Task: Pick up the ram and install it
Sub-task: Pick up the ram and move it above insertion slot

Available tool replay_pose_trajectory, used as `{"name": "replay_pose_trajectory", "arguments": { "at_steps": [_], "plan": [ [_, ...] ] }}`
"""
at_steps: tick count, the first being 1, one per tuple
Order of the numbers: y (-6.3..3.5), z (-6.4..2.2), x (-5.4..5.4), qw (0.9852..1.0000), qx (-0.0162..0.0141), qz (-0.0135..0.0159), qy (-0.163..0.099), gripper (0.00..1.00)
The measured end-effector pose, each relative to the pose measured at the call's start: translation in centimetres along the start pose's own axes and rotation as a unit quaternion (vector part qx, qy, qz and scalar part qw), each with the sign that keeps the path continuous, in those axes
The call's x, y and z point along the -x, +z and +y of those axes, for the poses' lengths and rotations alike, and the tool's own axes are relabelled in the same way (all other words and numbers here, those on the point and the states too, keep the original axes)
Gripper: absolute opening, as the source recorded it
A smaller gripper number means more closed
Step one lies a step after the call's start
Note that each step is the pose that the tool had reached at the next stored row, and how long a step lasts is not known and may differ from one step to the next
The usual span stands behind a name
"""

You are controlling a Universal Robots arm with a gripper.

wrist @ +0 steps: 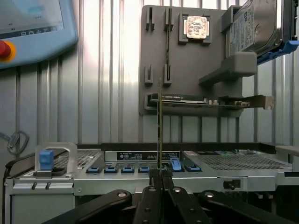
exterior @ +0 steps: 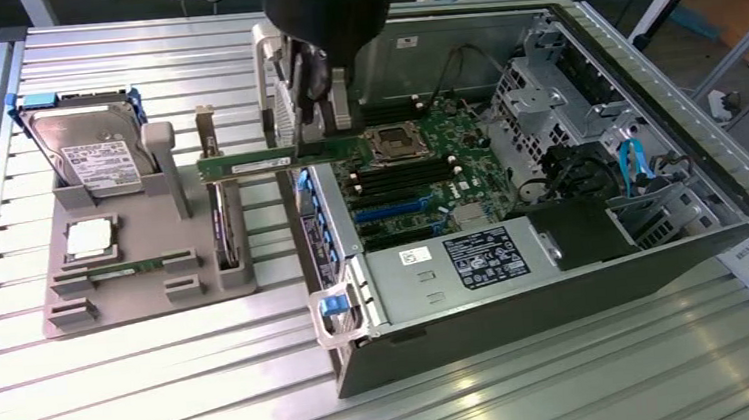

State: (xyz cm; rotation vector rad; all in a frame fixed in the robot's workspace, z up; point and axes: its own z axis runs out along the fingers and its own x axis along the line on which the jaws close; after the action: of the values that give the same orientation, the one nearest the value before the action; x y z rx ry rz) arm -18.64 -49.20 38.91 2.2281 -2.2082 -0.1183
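Note:
My gripper [exterior: 320, 144] is shut on the ram [exterior: 254, 163], a thin green stick held level, sticking out toward the exterior view's left. It hangs above the open computer case's wall [exterior: 311, 215], just beside the motherboard [exterior: 443, 187] with its black memory slots [exterior: 399, 180]. In the wrist view the ram [wrist: 160, 126] shows edge-on as a thin upright line rising from my gripper [wrist: 161, 179], over the case's edge with the blue clips [wrist: 140, 169].
A grey holder [exterior: 149, 243] at the exterior view's left carries a hard drive [exterior: 85, 142], a silver-topped processor chip [exterior: 91, 238] and a dark expansion card [exterior: 223, 232] on edge. A teach pendant [wrist: 28, 23] lies on the slatted table [exterior: 121, 390].

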Motion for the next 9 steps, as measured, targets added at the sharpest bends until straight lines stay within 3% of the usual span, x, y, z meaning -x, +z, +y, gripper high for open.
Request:
{"name": "replay_pose_trajectory", "arguments": {
  "at_steps": [3, 9],
  "plan": [
    [-0.08, -1.40, 0.0, 1.0000, 0.0001, 0.0001, -0.002, 0.12],
    [-0.19, -3.38, 0.0, 1.0000, 0.0003, 0.0003, -0.005, 0.12]
  ]
}}
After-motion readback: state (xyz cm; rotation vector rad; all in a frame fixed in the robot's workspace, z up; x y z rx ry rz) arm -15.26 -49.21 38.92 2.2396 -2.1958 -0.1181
